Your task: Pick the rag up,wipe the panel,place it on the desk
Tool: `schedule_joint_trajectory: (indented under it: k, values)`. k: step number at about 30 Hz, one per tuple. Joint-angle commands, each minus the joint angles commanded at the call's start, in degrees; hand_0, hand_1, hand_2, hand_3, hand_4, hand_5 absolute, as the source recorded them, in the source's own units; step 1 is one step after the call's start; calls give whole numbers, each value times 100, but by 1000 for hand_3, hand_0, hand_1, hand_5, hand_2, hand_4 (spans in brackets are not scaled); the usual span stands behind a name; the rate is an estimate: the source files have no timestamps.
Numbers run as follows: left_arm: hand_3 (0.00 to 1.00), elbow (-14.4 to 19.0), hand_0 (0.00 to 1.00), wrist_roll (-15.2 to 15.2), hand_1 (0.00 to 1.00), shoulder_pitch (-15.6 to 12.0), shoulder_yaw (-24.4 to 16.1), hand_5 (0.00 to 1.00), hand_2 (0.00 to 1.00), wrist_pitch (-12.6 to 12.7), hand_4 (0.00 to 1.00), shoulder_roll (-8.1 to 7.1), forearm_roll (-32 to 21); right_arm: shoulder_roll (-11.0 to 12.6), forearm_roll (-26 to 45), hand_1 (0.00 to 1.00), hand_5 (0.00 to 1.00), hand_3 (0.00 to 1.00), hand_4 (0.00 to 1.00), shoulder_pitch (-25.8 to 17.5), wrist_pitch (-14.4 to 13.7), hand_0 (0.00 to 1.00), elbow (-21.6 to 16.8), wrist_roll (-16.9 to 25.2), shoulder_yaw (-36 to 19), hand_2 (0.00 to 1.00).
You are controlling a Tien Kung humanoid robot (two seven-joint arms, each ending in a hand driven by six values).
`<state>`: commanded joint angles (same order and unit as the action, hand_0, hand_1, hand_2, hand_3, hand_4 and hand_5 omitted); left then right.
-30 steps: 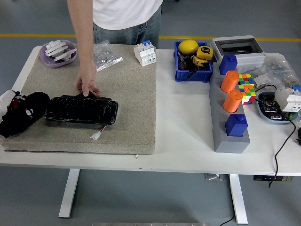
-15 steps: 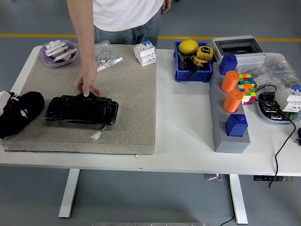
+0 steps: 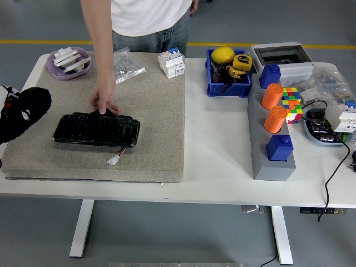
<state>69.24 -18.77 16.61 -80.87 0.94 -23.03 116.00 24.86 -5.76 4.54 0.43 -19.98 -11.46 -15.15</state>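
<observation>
I am holding my left hand (image 3: 22,111) at the left edge of the beige felt mat (image 3: 156,111), just left of the glossy black rectangular panel (image 3: 96,130). The hand is a dark bundle and I cannot tell how its fingers are set or whether the rag is in it; I am not seeing a separate rag anywhere on the white table (image 3: 217,150). My right arm is not showing. A person's hand (image 3: 103,100) is pressing the panel's far edge. I am judging the wiping and the putting-down as yet to be done. Counting: one panel, one mat, two orange cylinders (image 3: 272,95), two blue blocks (image 3: 279,147), one blue bin (image 3: 228,83), one purple dish (image 3: 69,62).
</observation>
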Motion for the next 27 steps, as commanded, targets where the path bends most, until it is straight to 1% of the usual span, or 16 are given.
schedule_joint_trajectory:
  k: [5, 10, 17, 21, 27]
  values:
    - [524, 11, 241, -59, 471, -7, 141, 2, 619, 67, 94, 120, -8, 16, -1, 641, 615, 687, 998, 11, -9, 749, -4, 5, 8, 687]
    - [522, 27, 241, -85, 470, -20, 279, 2, 615, 130, 85, 177, -33, 19, 11, 642, 615, 687, 998, -2, -4, 749, 1, 5, 35, 687]
    - [520, 61, 245, -105, 467, -19, 505, 2, 612, 151, 86, 285, -88, 23, 8, 643, 616, 687, 998, 5, -3, 750, 0, 12, 39, 686]
    - [520, 197, 248, -156, 467, -32, 643, 2, 609, 163, 91, 344, -97, 27, 9, 641, 615, 687, 998, 6, -4, 750, 0, 16, 31, 686]
    - [520, 422, 248, -227, 464, -30, 827, 2, 606, 187, 88, 390, -75, 29, 11, 641, 619, 688, 998, 4, 2, 749, 2, 16, 28, 686]
